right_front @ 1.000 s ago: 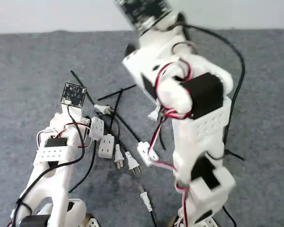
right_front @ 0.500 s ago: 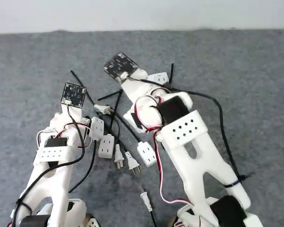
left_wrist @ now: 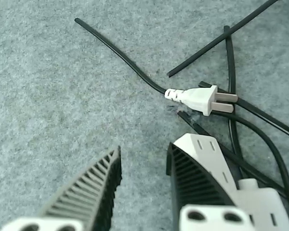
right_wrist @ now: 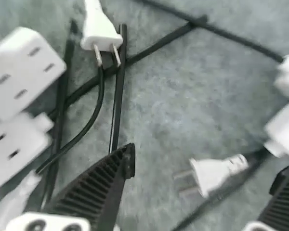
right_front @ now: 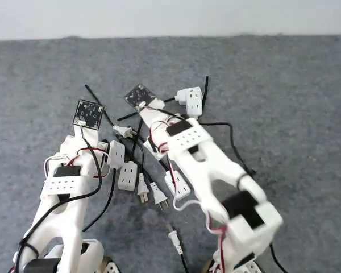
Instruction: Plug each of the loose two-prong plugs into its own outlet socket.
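Evidently nothing is getting plugged yet: left gripper (left_wrist: 143, 154) and right gripper (right_wrist: 207, 161) are gaping empty, while white plugs (right_front: 142, 187) are lying loose beside unfilled sockets (right_front: 128, 175).

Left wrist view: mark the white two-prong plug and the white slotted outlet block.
White two-prong plug (left_wrist: 197, 98), left wrist view, on its body.
White slotted outlet block (left_wrist: 212, 155), left wrist view, on its slotted face.
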Motion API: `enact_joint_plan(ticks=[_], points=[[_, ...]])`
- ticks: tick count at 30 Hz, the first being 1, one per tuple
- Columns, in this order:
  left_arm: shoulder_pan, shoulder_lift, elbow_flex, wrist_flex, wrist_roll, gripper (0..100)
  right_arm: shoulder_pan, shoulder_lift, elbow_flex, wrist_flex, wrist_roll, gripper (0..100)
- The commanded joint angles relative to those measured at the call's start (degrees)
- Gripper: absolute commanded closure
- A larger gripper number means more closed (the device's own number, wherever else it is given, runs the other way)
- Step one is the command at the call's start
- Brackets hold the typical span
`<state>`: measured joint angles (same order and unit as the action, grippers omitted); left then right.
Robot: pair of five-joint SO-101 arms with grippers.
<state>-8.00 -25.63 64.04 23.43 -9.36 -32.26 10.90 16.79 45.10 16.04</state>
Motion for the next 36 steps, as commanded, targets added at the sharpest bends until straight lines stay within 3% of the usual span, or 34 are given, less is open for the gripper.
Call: enact_joint_plan(ticks=[1,5,13,21,36], points=[[0.00,-0.35,-0.31,-1.41,-0.62,84,0.92,9.10,-10.11,-1.45,-0.70,57.1],[-0.26,-0.44,-0.31,-1.41,-0.62,84,0.13,16.48,-17.67,-1.36,-0.88,57.1],[-0.35,-0.44,-0.31,-1.41,-0.53,84,0.04,19.65,-31.47,7.69,-9.32,57.1],[-0.44,-0.44,-0.31,-1.41,-0.53,84,3.30,19.91,-32.26,4.18,-20.66,57.1],[-0.44,-0.44,-0.31,-1.41,-0.53,84,5.14,21.49,-32.53,8.40,-21.36,57.1]])
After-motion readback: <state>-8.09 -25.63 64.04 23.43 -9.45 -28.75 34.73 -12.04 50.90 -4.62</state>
